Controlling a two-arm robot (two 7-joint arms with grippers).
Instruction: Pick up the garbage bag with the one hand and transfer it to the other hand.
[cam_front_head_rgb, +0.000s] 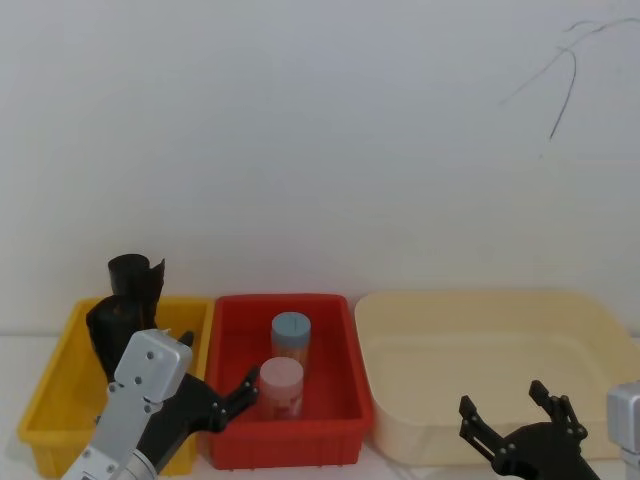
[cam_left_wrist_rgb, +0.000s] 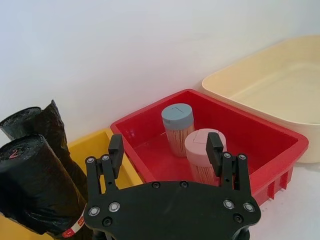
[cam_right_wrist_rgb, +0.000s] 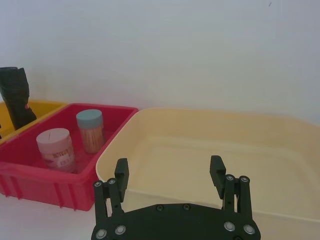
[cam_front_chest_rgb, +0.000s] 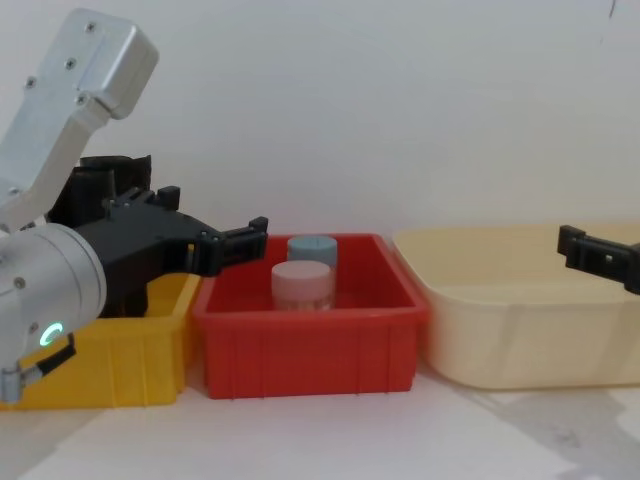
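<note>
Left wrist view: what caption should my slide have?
Left gripper, fingers open, near the garbage bag in the yellow bin, red bin ahead.

Identify the red bin (cam_front_head_rgb: 285, 447) first. The yellow bin (cam_front_head_rgb: 52, 405) lies at its 9 o'clock and the cream bin (cam_front_head_rgb: 480, 305) at its 3 o'clock. Inside the red bin, the blue-lidded jar (cam_front_head_rgb: 291, 327) has a tan body. The pink-lidded jar (cam_front_head_rgb: 281, 375) carries a pale label with red print. The garbage bag (cam_left_wrist_rgb: 30, 185) is glossy black with a red-and-white label band (cam_left_wrist_rgb: 75, 229). The second roll (cam_left_wrist_rgb: 30, 120) is plain black. The left gripper (cam_left_wrist_rgb: 165, 145) and right gripper (cam_right_wrist_rgb: 169, 169) are black. The left wrist (cam_front_chest_rgb: 45, 290) is silver-grey with a green light.
</note>
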